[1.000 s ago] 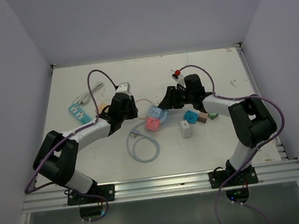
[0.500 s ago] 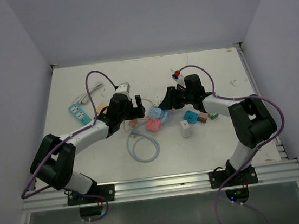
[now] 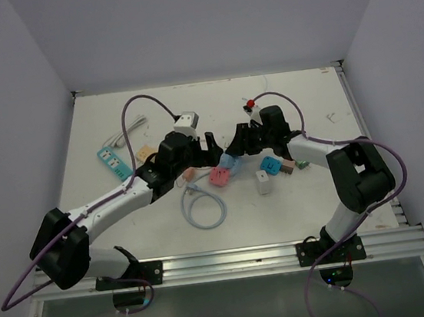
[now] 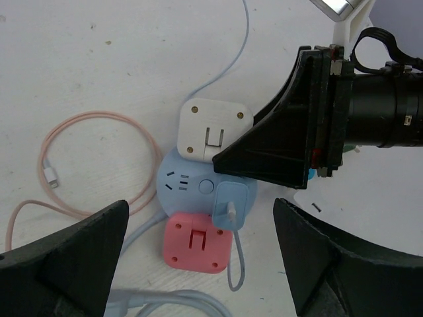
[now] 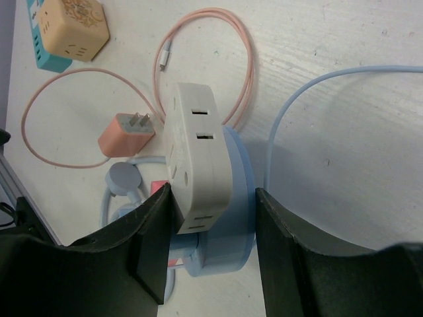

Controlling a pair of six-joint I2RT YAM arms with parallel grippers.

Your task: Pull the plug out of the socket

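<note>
A round light-blue socket [image 4: 188, 181] is tilted up off the table. A white cube plug [image 4: 215, 129] sits on its face, a small blue adapter [image 4: 232, 205] at its rim, and a pink plug [image 4: 198, 241] against its lower edge. My right gripper [image 5: 211, 198] is shut on the socket [image 5: 238, 198], one finger on the white plug [image 5: 198, 158] and the other on the socket's back. My left gripper [image 4: 199, 211] hangs open above the socket, its fingers wide on either side and touching nothing. An orange plug [image 5: 125, 132] lies loose on the table.
A teal power strip [image 3: 112, 160] and a beige cube [image 3: 145, 153] lie at the left. A white cube [image 3: 264, 181], a teal cube [image 3: 269, 165] and a green plug [image 3: 303, 164] lie at the right. A blue-grey cable coil [image 3: 203, 210] lies in front, a pink cable [image 4: 99, 165] beside the socket.
My left gripper opened, let go of the orange plug, and moved right and forward over the socket. The right gripper kept its hold and tilted the socket slightly.
</note>
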